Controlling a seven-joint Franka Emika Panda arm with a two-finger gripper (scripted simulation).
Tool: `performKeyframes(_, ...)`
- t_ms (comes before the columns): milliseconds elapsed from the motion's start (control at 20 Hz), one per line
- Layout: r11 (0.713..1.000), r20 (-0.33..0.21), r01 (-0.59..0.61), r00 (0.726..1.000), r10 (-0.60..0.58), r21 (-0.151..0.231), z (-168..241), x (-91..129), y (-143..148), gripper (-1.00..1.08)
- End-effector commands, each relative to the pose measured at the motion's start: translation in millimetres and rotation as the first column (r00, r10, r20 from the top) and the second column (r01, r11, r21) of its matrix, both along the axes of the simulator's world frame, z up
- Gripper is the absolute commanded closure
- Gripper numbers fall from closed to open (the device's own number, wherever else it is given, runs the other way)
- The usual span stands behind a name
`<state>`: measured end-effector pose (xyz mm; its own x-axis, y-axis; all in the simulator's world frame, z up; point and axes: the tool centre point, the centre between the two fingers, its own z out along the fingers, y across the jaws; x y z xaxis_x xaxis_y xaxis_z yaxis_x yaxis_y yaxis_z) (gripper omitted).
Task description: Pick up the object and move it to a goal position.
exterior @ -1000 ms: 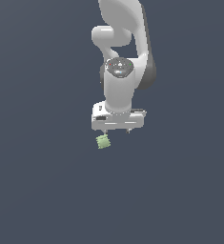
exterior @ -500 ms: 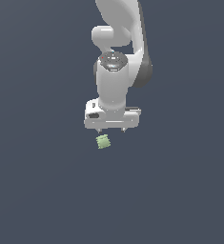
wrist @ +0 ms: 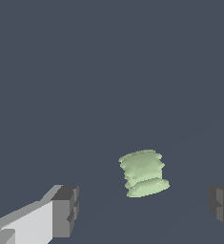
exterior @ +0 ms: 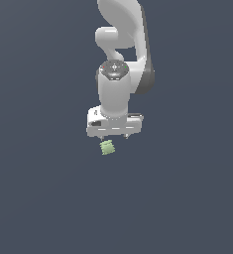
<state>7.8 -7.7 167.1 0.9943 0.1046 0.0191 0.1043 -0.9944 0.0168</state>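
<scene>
Arm: the white Panda arm (exterior: 122,44) reaches down from the upper part of the exterior view, its last links stacked nearly vertical, with the round wrist joint facing the camera and the flat white hand bar lying crosswise beneath it.
Gripper: the gripper (exterior: 114,136) points straight down toward the plain dark grey floor (exterior: 43,198); only short dark stubs of its fingers show under the hand bar in the exterior view.
Jaws: spread wide apart and holding nothing; in the wrist view the two dark grey fingertips (wrist: 66,209) stand at opposite sides of the picture, with bare floor and the block between them.
Object: the object (exterior: 107,147), a small pale-green block with ribbed, bumpy sides, rests on the floor; it is much narrower than the hand bar above it.
Object relative to gripper: in the exterior view it sits just below the gripper, under the half of the hand bar toward the exterior view's left, close to the finger on that side, and not touching any finger.
Object in the wrist view: the object (wrist: 143,172) lies in the gap between the two fingertips, apart from both, and beyond their tips.
Contact: none visible; a strip of floor shows between the block and each finger.
Surroundings: the floor around the gripper is uniform dark grey.
</scene>
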Motion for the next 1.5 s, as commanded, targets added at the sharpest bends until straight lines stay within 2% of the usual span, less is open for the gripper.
performKeyframes(0,1.0,-0.003,-0.026,1.0,0.026,0.001,-9.0,-2.7,-4.5,-0.92)
performKeyframes(700,0.978,-0.019,-0.209,0.978,0.209,0.012,-67.9,-25.8,-32.5,-0.92)
performKeyframes(1450,0.973,-0.021,-0.232,0.973,0.232,0.015,-91.8,-30.1,-35.8,-0.92)
